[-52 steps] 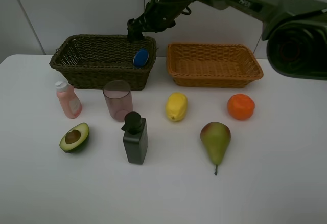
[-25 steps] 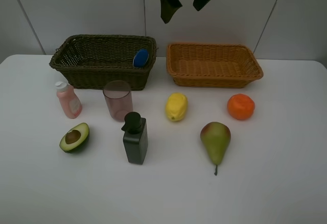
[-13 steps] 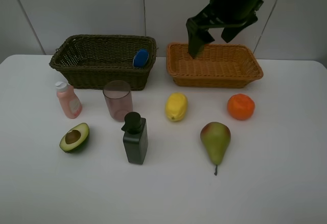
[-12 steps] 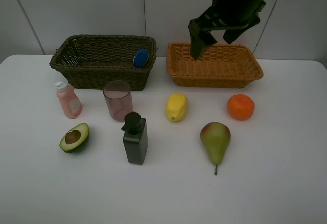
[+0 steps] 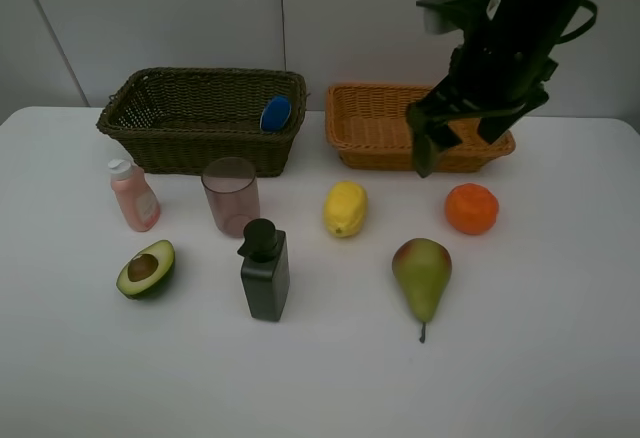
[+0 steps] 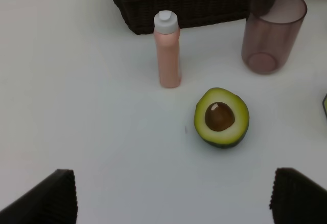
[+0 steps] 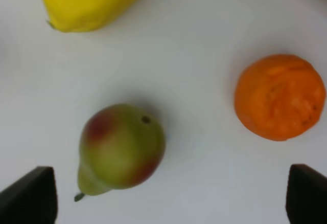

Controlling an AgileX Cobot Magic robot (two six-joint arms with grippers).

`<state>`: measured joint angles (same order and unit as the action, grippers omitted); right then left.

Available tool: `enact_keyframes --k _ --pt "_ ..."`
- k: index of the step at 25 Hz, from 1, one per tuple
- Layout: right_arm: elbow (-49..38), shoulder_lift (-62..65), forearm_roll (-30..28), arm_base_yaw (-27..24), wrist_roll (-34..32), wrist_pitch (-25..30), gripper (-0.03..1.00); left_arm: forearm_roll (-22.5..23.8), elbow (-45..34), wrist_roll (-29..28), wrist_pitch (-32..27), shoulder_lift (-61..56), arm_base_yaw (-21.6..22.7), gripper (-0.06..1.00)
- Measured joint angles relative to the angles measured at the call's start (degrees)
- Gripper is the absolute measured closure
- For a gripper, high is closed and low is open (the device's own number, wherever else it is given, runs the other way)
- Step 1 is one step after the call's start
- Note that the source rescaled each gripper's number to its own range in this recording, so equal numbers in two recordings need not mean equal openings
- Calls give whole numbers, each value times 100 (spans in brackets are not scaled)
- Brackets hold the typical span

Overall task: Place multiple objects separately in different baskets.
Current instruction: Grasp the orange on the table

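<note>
Black arm [image 5: 520,43], white label [image 5: 432,20], dark fingers [image 5: 423,150].

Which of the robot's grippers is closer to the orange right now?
Right. The right gripper hangs close to the orange, by the orange-tan basket; the left gripper is across the table, facing the avocado half.
</note>
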<state>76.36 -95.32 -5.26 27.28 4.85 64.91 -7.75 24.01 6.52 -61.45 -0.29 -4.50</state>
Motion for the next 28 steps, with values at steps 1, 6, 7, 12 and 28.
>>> enact_keyframes --k 1,6,7,12,28 --pt "-44 0 -36 -86 -23 -44 6 0 0 0 0 0 0 -5" --pt "-135 -7 -165 -458 -73 -293 6 0 0 0 0 0 0 -5" --pt "-143 -32 -172 -507 -82 -324 6 0 0 0 0 0 0 -5" --pt "-154 -345 -155 -730 -75 -487 6 0 0 0 0 0 0 -5" --pt "-165 -1339 316 -1349 458 -1307 6 0 0 0 0 0 0 -5"
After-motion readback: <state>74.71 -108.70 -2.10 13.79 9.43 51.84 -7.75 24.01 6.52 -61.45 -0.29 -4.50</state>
